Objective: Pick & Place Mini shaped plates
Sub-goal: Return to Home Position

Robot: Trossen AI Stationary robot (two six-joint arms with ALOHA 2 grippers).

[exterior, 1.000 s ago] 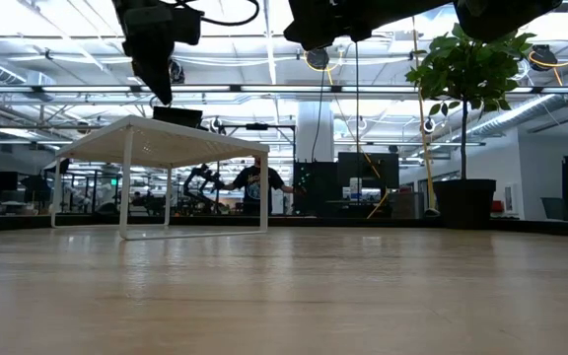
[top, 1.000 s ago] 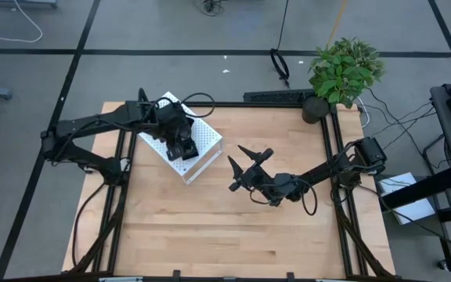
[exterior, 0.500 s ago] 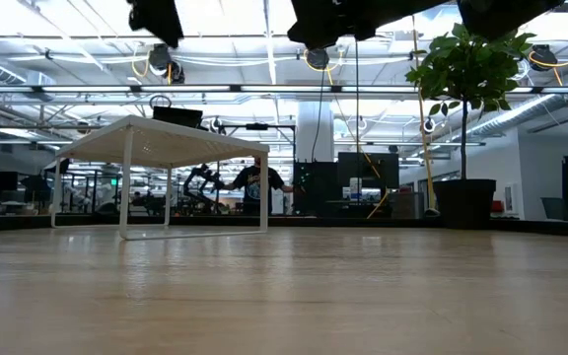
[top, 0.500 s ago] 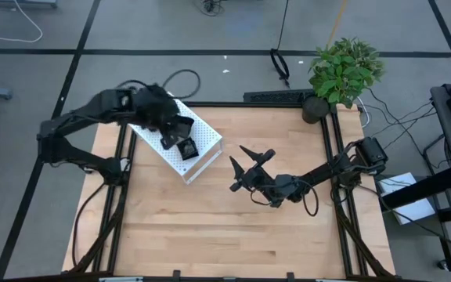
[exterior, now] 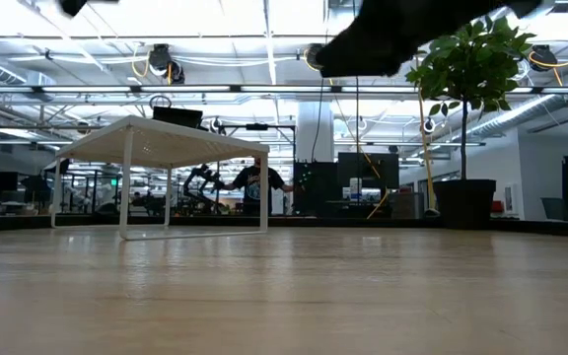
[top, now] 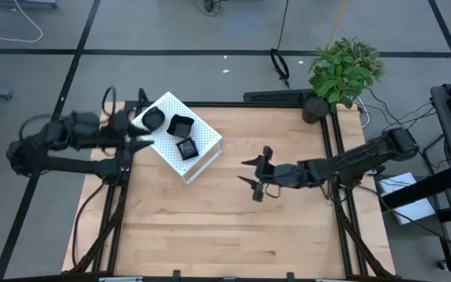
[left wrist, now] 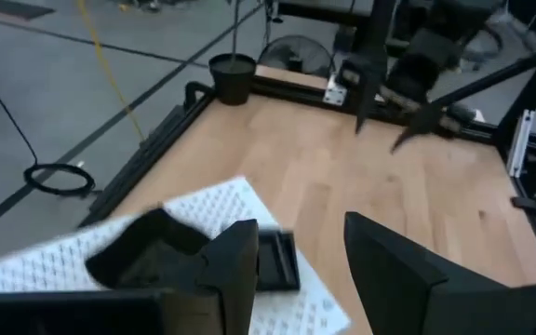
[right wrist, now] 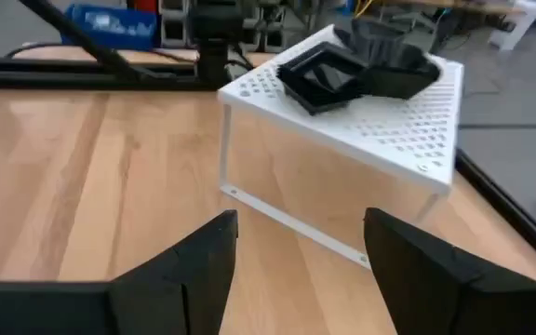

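Note:
A white perforated box (top: pixel 198 159) stands at the table's far left. Three mini shaped plates lie flat on its top: one (top: pixel 153 118) near the far corner, a square one (top: pixel 180 125) beside it and a square one (top: pixel 187 147) nearer the middle. The wrist views show them too, as plate (left wrist: pixel 147 251) and plate (right wrist: pixel 322 74). My left gripper (top: pixel 143 133) is open at the box's left edge, above it, with nothing between its fingers (left wrist: pixel 235 270). My right gripper (top: pixel 250 174) is open over the table's middle, facing the box (right wrist: pixel 342 140).
A potted plant (top: pixel 343 70) stands at the far right corner, also seen as the plant (exterior: pixel 471 118) in the low view. Black frame rails (top: pixel 339 157) run along the table's sides. Bare wood (top: pixel 210 227) stretches across the near half of the table.
My left gripper has drawn back off the box top toward the table's left edge and risen, tipping up; a square plate lies where it was. My right gripper has turned about and tipped up toward level, shifting a little toward the table's near edge.

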